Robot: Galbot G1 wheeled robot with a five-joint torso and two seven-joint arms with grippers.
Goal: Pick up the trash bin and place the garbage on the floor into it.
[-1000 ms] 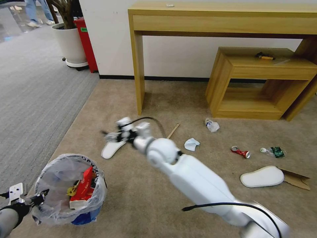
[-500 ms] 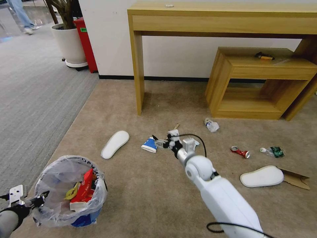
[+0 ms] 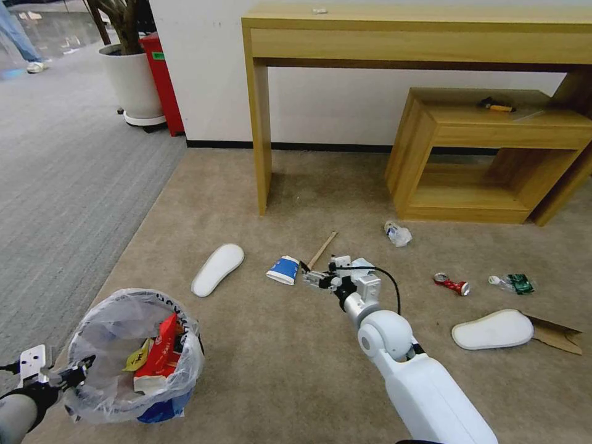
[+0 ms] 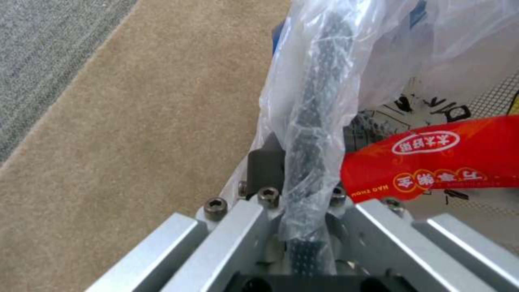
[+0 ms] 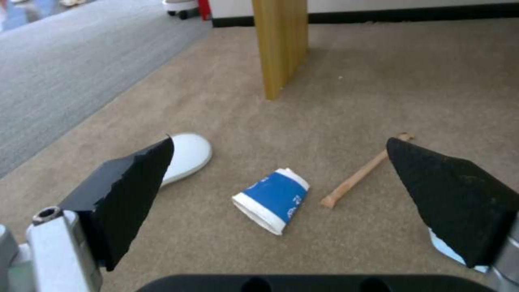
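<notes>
Right arm stretched forward and low over the floor (image 3: 259,357), right gripper (image 3: 306,277) with jaws spread wide, empty, pointing at the blue paper cup (image 5: 272,199) lying on its side just ahead, wooden stick (image 5: 361,175) beside the cup and a white insole (image 3: 217,269) farther left. Left gripper (image 3: 73,374) low at the near left, clamped on the bagged rim of the trash bin (image 3: 132,354). Bin upright, red wrapper (image 4: 438,157) inside.

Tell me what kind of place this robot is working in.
Probably an office or lobby: a grey ribbed carpet meets beige carpet, a tall wooden console table stands against a white wall, and a large potted plant sits nearby.
</notes>
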